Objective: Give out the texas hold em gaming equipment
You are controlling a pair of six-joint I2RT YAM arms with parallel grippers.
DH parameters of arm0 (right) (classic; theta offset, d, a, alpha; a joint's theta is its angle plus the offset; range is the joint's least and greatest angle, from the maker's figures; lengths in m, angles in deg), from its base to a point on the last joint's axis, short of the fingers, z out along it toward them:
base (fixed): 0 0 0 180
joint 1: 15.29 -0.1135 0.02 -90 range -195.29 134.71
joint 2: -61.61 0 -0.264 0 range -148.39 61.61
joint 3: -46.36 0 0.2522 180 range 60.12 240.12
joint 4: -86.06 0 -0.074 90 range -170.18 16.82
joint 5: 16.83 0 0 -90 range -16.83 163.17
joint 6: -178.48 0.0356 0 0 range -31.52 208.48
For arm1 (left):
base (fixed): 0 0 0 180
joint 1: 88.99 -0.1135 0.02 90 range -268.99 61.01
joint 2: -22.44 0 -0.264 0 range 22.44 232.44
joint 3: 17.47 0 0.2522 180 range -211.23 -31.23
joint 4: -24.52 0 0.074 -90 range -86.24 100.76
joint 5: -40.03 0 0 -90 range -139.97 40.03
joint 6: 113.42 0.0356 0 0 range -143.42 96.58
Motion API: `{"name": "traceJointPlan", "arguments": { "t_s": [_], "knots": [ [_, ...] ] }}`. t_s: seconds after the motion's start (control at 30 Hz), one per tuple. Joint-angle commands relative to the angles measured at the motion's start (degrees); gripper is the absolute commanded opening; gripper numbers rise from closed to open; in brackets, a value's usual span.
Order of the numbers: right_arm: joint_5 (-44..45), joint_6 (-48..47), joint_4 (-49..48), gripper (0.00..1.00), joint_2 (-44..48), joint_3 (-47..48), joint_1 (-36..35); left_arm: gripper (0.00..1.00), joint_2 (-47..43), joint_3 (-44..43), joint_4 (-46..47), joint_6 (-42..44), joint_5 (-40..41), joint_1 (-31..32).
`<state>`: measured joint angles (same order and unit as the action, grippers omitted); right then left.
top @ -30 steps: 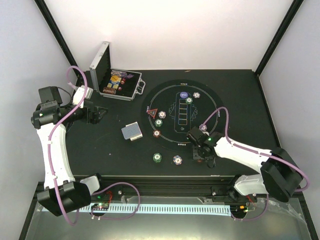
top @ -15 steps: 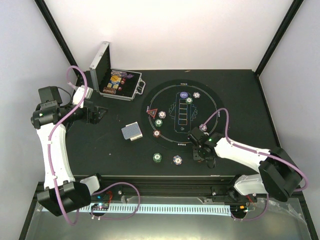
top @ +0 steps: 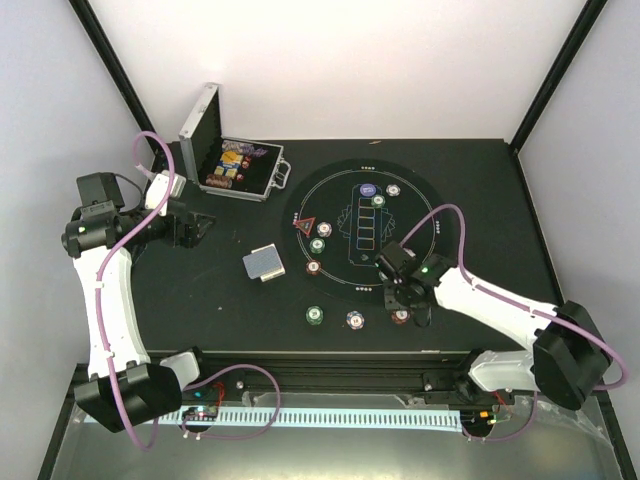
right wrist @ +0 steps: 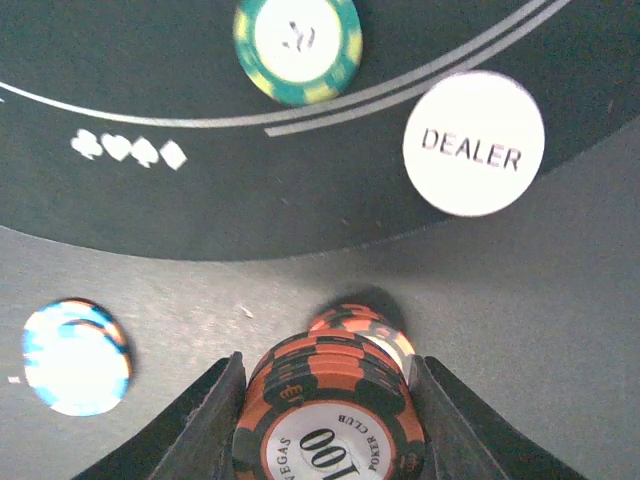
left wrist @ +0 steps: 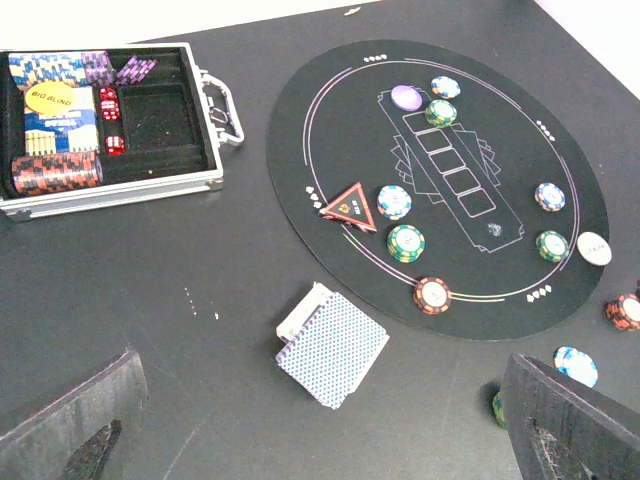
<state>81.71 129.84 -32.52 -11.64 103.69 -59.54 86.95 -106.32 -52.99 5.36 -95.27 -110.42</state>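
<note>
My right gripper point(right wrist: 330, 400) is shut on a short stack of red-and-black poker chips point(right wrist: 332, 415), held just above the table near the round mat's front edge point(top: 400, 292). One more red chip point(right wrist: 368, 322) lies on the table under it point(top: 401, 317). The white DEALER button point(right wrist: 473, 143) and a green chip point(right wrist: 297, 45) lie on the mat just ahead. A blue-white chip point(right wrist: 75, 357) lies to the left. My left gripper point(top: 187, 226) is open and empty, far left. The blue-backed card deck point(left wrist: 332, 345) lies between its fingers' line of sight point(top: 264, 263).
The round black mat point(top: 345, 170) carries a red triangular marker point(top: 304, 225), a purple button point(top: 367, 189) and several chips. A green chip point(top: 316, 315) and a blue-white chip point(top: 355, 320) lie off the mat at the front. The open silver case point(top: 270, 180) stands back left.
My right gripper has risen and shifted slightly toward the mat with the red chips; one red chip now shows on the table below it. The left arm has not moved.
</note>
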Motion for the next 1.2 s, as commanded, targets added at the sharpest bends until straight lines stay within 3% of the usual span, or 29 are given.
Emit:
{"name": "traceJointPlan", "arguments": {
  "t_s": [0.0,0.27,0.6,0.9,1.17],
  "knots": [
    [2.2,-2.9,4.4,0.38,1.1,8.1,1.6,0.99,-0.2,-2.2,-0.9,0.4,-1.3,-0.5],
    [1.6,-12.2,6.3,0.37,-9.3,27.2,12.6,0.99,-0.3,-2.2,-1.1,0.5,-1.1,-0.5],
    [1.9,-17.7,7.0,0.35,-37.1,52.5,25.3,0.99,-0.2,-2.8,-1.6,0.8,-0.4,-0.5],
    [0.9,-18.5,12.0,0.34,-55.6,74.7,30.9,0.99,1.3,-3.6,-1.4,1.2,0.4,-0.5],
    [0.4,-18.3,13.0,0.34,-66.4,83.8,33.1,0.99,2.7,-3.9,-1.0,1.1,0.3,-0.5]
  ]
}}
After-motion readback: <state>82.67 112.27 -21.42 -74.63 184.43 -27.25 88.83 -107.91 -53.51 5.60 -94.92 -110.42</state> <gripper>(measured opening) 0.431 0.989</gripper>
